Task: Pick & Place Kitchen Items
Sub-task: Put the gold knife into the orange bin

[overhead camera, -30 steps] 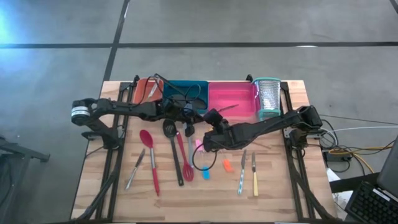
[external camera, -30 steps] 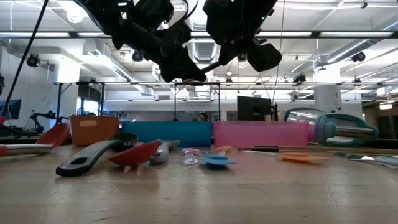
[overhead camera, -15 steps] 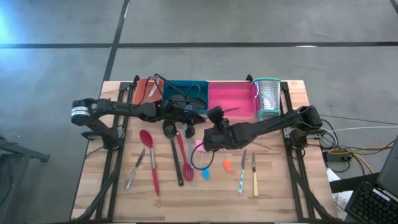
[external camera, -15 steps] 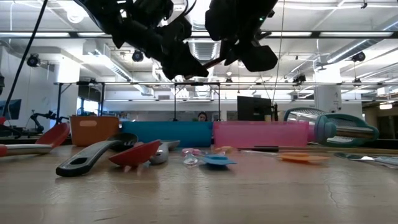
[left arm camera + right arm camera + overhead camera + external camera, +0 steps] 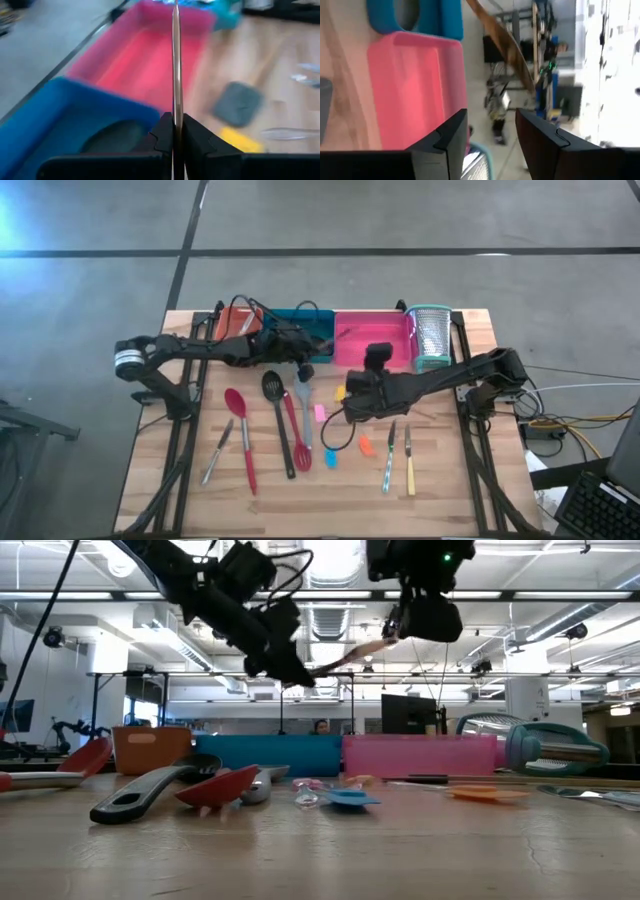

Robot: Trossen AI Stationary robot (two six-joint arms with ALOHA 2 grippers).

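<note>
High view: the left arm reaches across the table's far edge, its left tool [image 5: 308, 348] over the teal rectangular tray [image 5: 300, 330] at the border with the pink rectangular tray [image 5: 372, 340]. It is clamped on a slim brown flat utensil [image 5: 343, 334] that points over the pink tray. The right arm lies diagonally from the right edge, its right tool [image 5: 377, 361] over the pink tray's near rim; its fingers are hidden from this angle. On the wooden table [image 5: 150, 480] lie a red long-handled spoon [image 5: 242, 437], a black slotted spatula [image 5: 280, 425] and a yellow-handled knife [image 5: 409, 463].

Low view: both tools hang well above the table. The brown utensil spans the gap between them, tilted upward toward the right tool.

Left wrist view: the two dark fingers [image 5: 162, 134] pinch the utensil, seen edge-on as a thin line; the trays behind are blurred.

Right wrist view: the right tool's fingers [image 5: 450, 137] stand apart, holding nothing. The utensil crosses beyond them, its upper end cut off.
</note>
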